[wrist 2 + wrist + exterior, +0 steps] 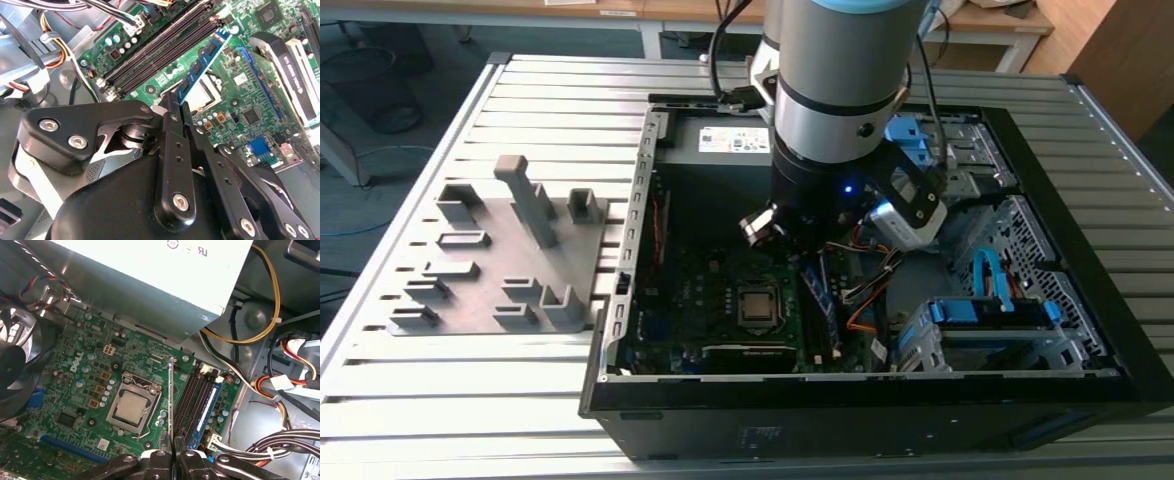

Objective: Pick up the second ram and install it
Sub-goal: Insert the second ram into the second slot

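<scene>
The gripper (176, 107) is clamped on the second ram (202, 61), holding it edge-up over the motherboard (95, 370) beside the memory slots (192, 395). Installing looks underway; seating calls for exact alignment with a free slot.

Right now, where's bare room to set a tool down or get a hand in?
Free: slatted table beyond the grey fixture, and the strip in front of the case. Crowded: inside the case, where the gripper holds the ram over the motherboard, with cables by the slots.
</scene>
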`<state>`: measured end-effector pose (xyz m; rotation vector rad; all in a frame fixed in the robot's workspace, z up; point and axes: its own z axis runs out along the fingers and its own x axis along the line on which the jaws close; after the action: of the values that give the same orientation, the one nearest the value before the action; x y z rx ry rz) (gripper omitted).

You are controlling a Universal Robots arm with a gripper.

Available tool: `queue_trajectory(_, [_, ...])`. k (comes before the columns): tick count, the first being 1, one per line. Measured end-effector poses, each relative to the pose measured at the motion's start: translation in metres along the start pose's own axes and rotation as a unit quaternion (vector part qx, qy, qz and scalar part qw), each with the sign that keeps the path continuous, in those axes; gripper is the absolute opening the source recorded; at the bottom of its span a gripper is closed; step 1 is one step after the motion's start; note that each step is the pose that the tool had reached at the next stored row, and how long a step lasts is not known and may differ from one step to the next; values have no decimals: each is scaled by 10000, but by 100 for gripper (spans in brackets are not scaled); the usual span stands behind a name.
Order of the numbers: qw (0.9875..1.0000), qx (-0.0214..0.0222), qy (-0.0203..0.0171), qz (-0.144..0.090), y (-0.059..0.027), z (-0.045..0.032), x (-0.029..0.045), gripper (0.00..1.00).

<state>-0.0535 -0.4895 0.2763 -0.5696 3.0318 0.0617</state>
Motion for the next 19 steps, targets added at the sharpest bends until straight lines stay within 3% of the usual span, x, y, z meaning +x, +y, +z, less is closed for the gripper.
queue_trajectory(19, [9997, 15, -7, 243, 0, 1, 0, 14])
